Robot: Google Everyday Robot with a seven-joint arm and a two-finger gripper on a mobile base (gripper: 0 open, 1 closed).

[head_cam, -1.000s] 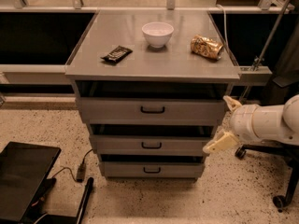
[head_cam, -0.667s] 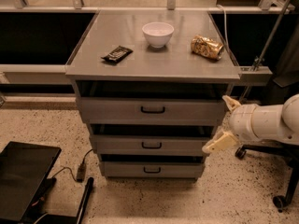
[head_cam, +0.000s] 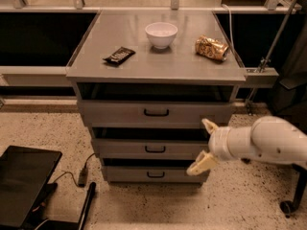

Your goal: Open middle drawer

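The gripper (head_cam: pixel 205 145), its 2 fingers spread wide and holding nothing, hangs in front of the right end of the middle drawer (head_cam: pixel 127 149), to the right of its black handle (head_cam: pixel 155 149), so the drawer looks shut and grasping and pulling both remain.

The cabinet (head_cam: pixel 158 66) has three drawers: top drawer (head_cam: pixel 115 113), middle drawer (head_cam: pixel 120 148), lowest drawer (head_cam: pixel 127 174), with one black handle (head_cam: pixel 155 149) apiece. On the cabinet's top are one white bowl (head_cam: pixel 161 34), one dark snack bar (head_cam: pixel 119 55) and one crumpled gold packet (head_cam: pixel 211 48). One gripper (head_cam: pixel 205 145), its two fingers (head_cam: pixel 200 165) spread, hangs at the cabinet's right front.
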